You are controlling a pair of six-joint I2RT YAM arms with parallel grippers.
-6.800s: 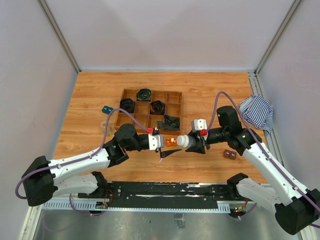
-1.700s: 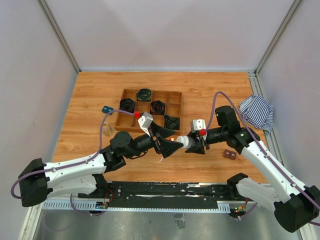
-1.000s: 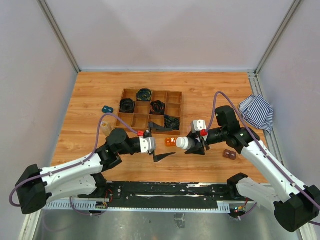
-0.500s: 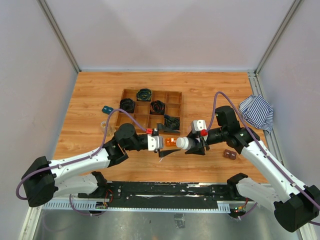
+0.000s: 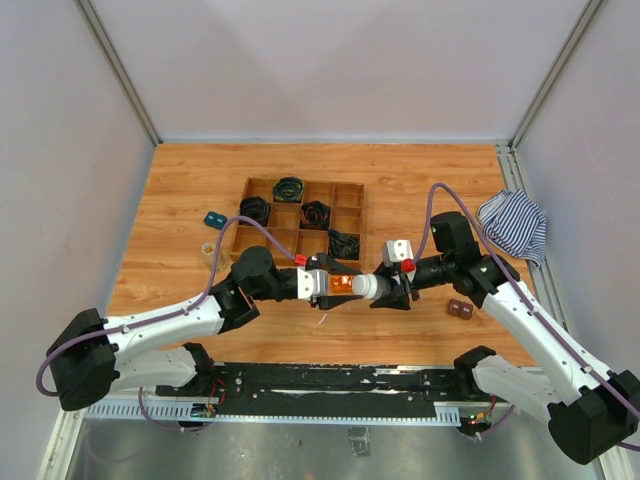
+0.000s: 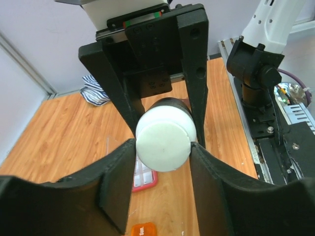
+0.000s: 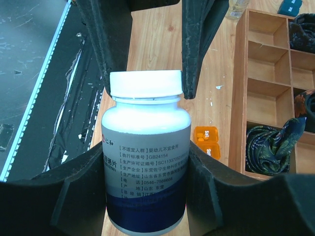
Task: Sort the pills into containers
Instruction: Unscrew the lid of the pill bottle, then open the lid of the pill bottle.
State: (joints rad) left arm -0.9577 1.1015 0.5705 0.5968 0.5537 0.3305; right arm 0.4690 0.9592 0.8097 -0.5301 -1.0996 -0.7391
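From above, the two arms meet in front of the wooden tray [image 5: 351, 197], over the near middle of the table [image 5: 180, 180]. The right gripper [image 5: 388, 288] is clamped around the body of the pill bottle [image 5: 366, 286], which lies on its side in the air with its white cap [image 5: 361, 286] pointing at the left arm. The left gripper [image 5: 354, 285] reaches in from the opposite side, its fingers at that cap. An orange block [image 5: 343, 284] shows between those fingers. The clear vial [image 5: 210, 250] stands left of the tray, near a teal object [image 5: 215, 219]. A striped cloth [image 5: 513, 225] lies at the right edge. A small reddish object [image 5: 460, 309] sits near the right forearm. It may be the pink box, but it is too small here to say.

The left wrist camera looks straight at the round cap [image 6: 162, 140], with one black finger at each side of it, the grip still closing on the cap. Behind it the right gripper's two fingers flank the dark bottle body. On the wood below lie a pink box [image 6: 145, 178] with pale compartments and the orange block [image 6: 142, 229].

The right wrist camera shows the bottle [image 7: 146, 167] upright in frame — white printed label, dark blue band at the base — squeezed between its own fingers. The left fingers [image 7: 110, 54] come down on both sides of the cap, touching it. To the right, dark patterned cloths fill several tray compartments.
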